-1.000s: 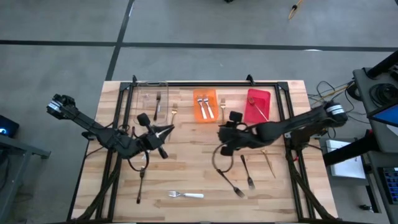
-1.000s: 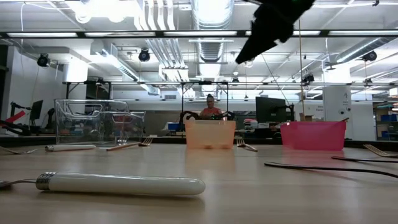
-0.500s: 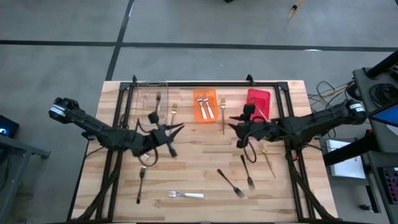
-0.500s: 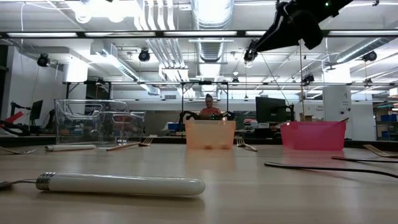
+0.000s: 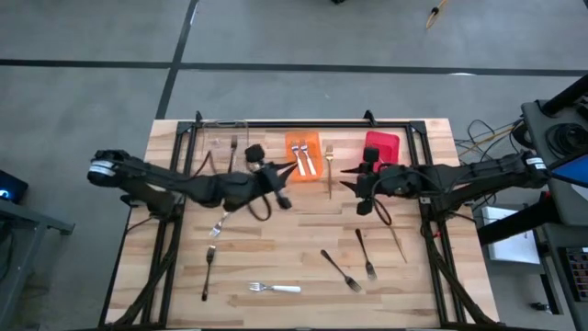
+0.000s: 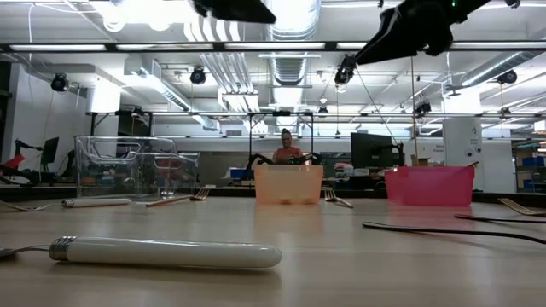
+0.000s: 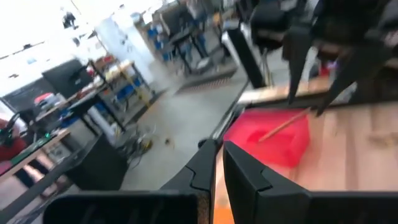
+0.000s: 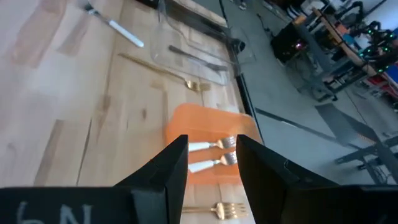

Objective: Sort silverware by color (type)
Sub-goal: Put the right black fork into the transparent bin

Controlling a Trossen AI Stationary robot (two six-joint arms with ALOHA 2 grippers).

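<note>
Looking down from above, you see your left gripper (image 5: 292, 168) reaching across the pale wooden table (image 5: 276, 248) to the near edge of the orange rectangular bin (image 5: 302, 154), its fingers (image 7: 208, 167) pressed together; nothing visible between them in the left wrist view. Your right gripper (image 5: 347, 175) hangs between that orange bin and the red rectangular bin (image 5: 381, 152), just beside a gold fork (image 5: 329, 170) lying on the table, its fingers (image 8: 168, 167) spread and holding nothing. Two white-handled silver forks (image 5: 304, 158) lie in the orange bin, a dark metal fork (image 5: 233, 153) lies in the clear rectangular bin (image 5: 225, 147), and a gold fork rests in the red bin (image 5: 383, 162). Another gold fork (image 5: 256, 166) lies on the table between the clear and orange bins. Nearer the front edge you have a white-handled fork (image 5: 275, 288), three dark forks (image 5: 341, 270) (image 5: 365, 255) (image 5: 207, 272), a silver fork (image 5: 218, 224) under the left arm, and a gold one (image 5: 397, 241) at the right.
</note>
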